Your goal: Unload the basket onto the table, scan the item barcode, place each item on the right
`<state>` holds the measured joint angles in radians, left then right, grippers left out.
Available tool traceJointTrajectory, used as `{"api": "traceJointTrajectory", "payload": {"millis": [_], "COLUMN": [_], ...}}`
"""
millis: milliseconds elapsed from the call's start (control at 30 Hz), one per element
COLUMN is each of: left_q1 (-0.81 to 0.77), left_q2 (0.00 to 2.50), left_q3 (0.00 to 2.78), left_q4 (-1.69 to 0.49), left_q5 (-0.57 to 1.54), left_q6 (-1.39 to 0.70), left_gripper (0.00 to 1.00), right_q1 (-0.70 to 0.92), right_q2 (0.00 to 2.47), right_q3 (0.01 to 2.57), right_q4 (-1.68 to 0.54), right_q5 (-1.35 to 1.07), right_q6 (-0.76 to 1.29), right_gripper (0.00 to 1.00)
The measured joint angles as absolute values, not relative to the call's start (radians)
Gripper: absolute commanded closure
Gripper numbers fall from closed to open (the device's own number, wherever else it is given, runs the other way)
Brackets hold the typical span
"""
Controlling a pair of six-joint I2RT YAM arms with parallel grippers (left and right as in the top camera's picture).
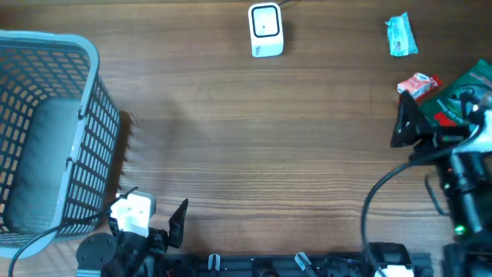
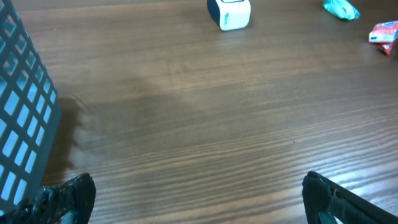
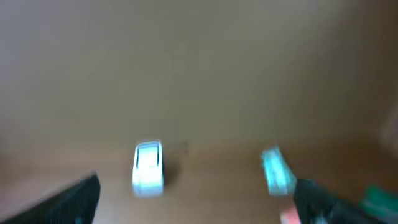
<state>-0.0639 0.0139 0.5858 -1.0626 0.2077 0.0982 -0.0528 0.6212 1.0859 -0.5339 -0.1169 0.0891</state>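
Teal packet (image 1: 400, 35) long axis near-far; left fingers (image 2: 65, 198), right fingers (image 3: 320, 200) spread, empty.

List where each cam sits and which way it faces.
Overhead: above the table, looking straight down; left gripper at the bottom edge, right gripper at the right edge.
Left wrist: low, facing across the table toward the scanner; its open fingers at the bottom corners.
Right wrist: blurred, facing the scanner and teal packet; its fingers at the bottom corners.
Shared: all three show the scanner and teal packet.
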Motion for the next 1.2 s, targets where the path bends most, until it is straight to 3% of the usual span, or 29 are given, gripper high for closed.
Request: {"api": "traceJointTrajectory", "payload": {"millis": [200,533,900,1200], "left_q1": [-0.064,-0.064,-0.064,-0.064], "left_q2": [0.014,0.014,0.014,0.014], "left_q3": [0.586,0.586,0.586,0.586], "left_q4": [-1.063,-1.063,-1.063,-1.063], "left_q5": [0.208,0.208,0.208,0.208], "left_q6": [0.098,0.098,0.098,0.098], "left_gripper": [0.00,0.00,0.00,0.00], "right_q1": [-0.050,-0.050,-0.050,-0.050], "right_q2": [0.336,0.044,0.019,0.017], "right_q3": [0.603,0.194,0.013,0.006], "right_q4": [-0.141,0.020,0.007,0.000], "right_q5": [-0.158,-0.164,-0.159,-0.041], "right_q6": [0.066,0.058,0.020,0.033], "right_gripper": [0.00,0.00,0.00,0.00]}}
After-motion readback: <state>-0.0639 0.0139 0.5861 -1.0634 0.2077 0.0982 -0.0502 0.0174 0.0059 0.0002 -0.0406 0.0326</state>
